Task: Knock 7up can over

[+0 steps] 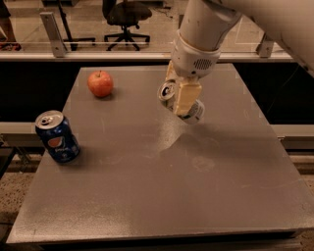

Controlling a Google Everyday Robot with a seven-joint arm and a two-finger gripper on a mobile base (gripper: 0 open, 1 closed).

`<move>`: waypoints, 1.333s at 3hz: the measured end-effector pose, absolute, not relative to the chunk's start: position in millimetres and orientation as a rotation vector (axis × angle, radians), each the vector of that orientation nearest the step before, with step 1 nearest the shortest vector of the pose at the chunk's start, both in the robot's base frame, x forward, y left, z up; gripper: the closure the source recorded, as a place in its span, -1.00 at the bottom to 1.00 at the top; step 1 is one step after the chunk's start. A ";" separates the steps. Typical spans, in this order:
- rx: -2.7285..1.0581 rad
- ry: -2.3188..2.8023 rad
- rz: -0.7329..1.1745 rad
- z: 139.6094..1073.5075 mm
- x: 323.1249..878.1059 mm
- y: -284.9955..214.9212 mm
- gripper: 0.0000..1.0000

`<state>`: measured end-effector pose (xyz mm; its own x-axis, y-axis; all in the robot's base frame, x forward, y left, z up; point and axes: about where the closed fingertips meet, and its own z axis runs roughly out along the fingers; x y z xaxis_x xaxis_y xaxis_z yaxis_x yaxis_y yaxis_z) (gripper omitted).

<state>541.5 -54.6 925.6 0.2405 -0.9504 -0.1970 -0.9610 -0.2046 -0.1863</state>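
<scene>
The 7up can (196,112) is silvery with a silver top. It is tilted hard, top facing left, near the middle back of the grey table (147,196). My gripper (181,100) hangs from the white arm (201,34) and is shut on the can. One beige finger (187,96) crosses its front and the other sits behind it. The can seems held just above the table, with its shadow below it.
A blue Pepsi can (57,136) stands upright near the table's left edge. A red apple (100,83) lies at the back left. A railing and an office chair (125,14) are behind the table.
</scene>
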 end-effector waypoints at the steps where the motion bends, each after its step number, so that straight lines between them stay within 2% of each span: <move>1: -2.384 1.744 0.058 915.0 525.2 -59.6 0.62; 2: -2.497 1.710 0.067 898.6 513.7 -59.0 0.00; 4: -2.599 1.692 0.014 881.2 505.3 -57.8 -0.91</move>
<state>505.3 -57.8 881.2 0.4049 -0.9139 -0.0297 -0.9143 -0.4041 -0.0286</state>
